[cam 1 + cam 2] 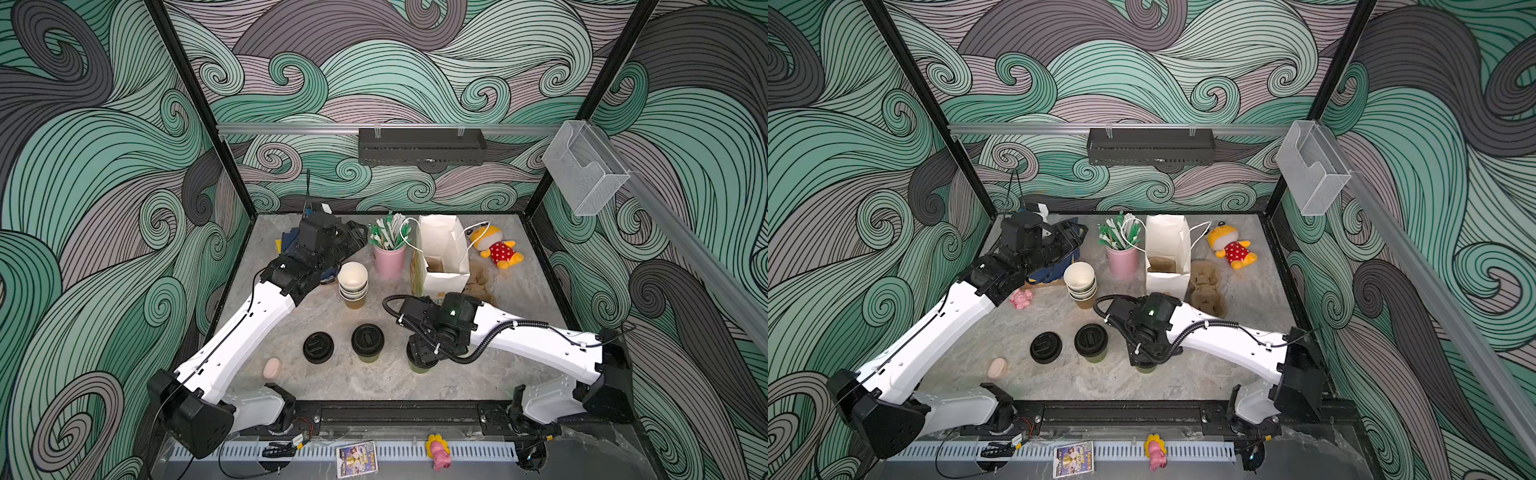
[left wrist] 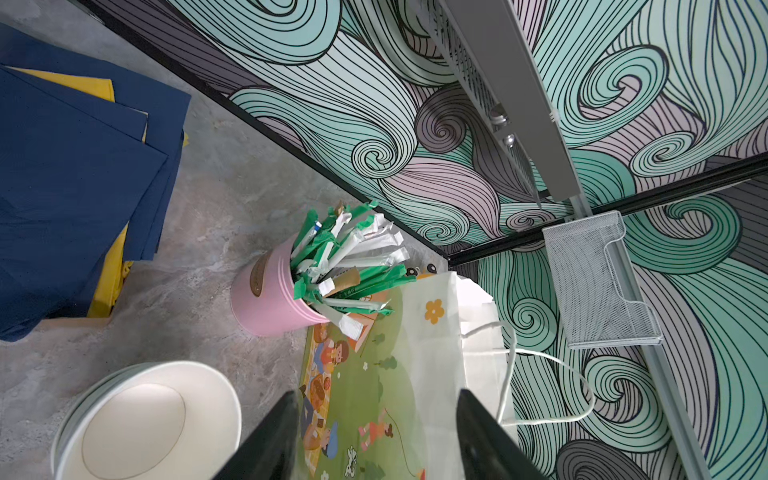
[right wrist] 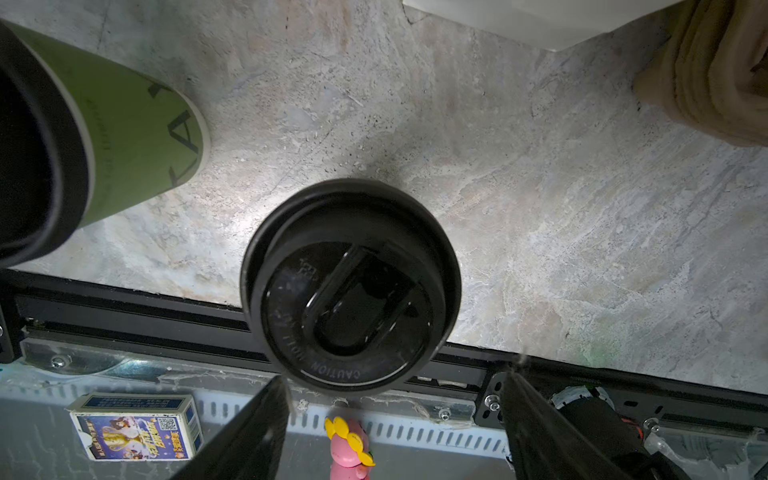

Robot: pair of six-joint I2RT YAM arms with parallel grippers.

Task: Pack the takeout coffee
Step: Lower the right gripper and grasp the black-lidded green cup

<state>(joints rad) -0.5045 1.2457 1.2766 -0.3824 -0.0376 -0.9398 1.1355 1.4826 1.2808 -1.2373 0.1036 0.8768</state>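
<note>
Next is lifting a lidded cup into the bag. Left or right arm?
Right, probably. The right gripper is open just above one lidded cup, with the second cup beside it. The left gripper is at the back by the straw cup, away from both.

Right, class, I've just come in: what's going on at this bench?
A two-armed robot is packing takeout coffee. The right end effector hangs open over a lidded green cup near the front edge of the table, not gripping it. A second lidded cup stands beside it. The white paper bag stands open at the back, neither cup in it. The left end effector is open and empty near the stack of empty cups.
</note>
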